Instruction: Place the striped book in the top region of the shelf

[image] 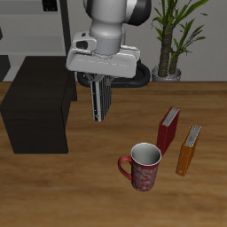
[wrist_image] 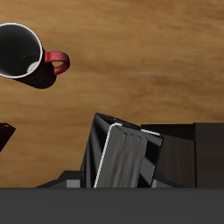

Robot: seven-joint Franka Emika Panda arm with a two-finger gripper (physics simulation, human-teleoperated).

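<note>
My gripper (image: 100, 85) is shut on the striped book (image: 100, 106), a thin book with black-and-white stripes. The book hangs upright from the fingers, lifted off the table. The shelf (image: 37, 111) is a low matte-black box with a flat top. The book hangs just beside the shelf's edge, near the level of its top. In the wrist view the striped book (wrist_image: 127, 156) stands between the fingers, and the black shelf (wrist_image: 203, 153) lies beside it.
A red patterned mug (image: 142, 166) stands near the table's front edge and also shows in the wrist view (wrist_image: 24, 54). A red book (image: 168, 130) and an orange book (image: 188, 149) stand beside it. A potted plant (image: 168, 40) stands at the back.
</note>
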